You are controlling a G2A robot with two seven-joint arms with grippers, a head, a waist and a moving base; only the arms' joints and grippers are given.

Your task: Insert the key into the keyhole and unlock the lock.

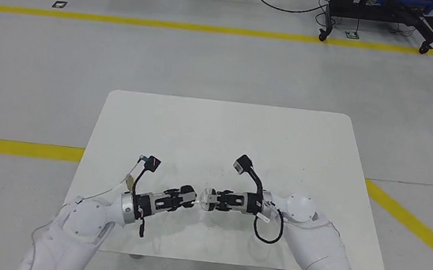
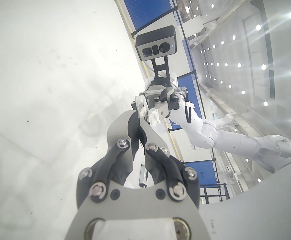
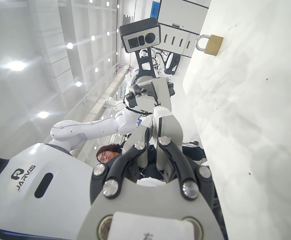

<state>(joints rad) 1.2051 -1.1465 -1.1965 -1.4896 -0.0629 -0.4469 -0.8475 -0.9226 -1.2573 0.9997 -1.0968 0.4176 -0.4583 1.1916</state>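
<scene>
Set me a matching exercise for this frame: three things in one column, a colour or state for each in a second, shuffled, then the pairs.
Things:
1. padlock
2. table
3. left gripper

Colour or state:
A. white, with rounded corners
B. shut, tip to tip with the right gripper
C. brass body, silver shackle, standing upright

Pairs: 1-C, 2-A, 3-B
</scene>
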